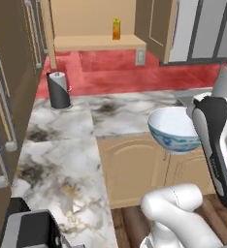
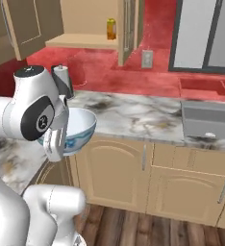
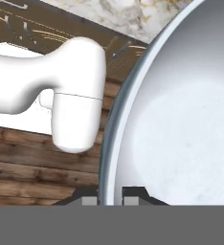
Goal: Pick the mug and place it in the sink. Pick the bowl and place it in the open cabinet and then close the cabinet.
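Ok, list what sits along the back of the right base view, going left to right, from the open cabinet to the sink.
Small yellow bottle on the tan wooden cabinet's shelf → open tan cabinet door → white wall outlet → grey sink basin.

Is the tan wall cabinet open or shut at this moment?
Open. Both doors of the cabinet swing outward in both base views, exposing the shelf with an orange bottle on it. The bowl is not yet inside.
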### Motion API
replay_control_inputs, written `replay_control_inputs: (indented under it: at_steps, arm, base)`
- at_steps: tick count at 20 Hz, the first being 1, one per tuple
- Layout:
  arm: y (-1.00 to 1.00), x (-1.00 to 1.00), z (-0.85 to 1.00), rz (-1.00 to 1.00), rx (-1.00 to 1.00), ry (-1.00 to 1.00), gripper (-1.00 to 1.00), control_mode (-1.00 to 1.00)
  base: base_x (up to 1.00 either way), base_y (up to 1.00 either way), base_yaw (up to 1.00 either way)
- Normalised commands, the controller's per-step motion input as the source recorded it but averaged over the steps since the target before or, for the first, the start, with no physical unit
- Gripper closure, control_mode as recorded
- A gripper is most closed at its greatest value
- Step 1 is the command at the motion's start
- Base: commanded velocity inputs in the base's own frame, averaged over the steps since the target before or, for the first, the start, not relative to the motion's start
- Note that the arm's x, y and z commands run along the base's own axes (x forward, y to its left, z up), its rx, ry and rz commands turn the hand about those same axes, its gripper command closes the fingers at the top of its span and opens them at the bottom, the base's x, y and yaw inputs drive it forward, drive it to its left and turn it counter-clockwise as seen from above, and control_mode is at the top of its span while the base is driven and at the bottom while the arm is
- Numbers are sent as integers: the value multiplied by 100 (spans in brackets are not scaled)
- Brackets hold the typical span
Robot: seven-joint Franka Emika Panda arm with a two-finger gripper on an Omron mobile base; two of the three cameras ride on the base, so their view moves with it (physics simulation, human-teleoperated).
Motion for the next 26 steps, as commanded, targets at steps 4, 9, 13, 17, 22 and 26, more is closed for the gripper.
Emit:
replay_control_inputs:
  at_steps: [4,9,13,17,22,26]
  arm:
    - [0,0,0,0,0,0,100,100]
    - [0,0,0,0,0,0,100,100]
    - [0,0,0,0,0,0,100,100]
    - [0,0,0,0,0,0,100,100]
    - [0,0,0,0,0,0,100,100]
    - [0,0,0,0,0,0,100,100]
  base:
    - [66,-20,45]
    - [49,-22,41]
    - [33,-32,40]
    - [42,2,28]
    - [71,-1,19]
    - [73,-48,15]
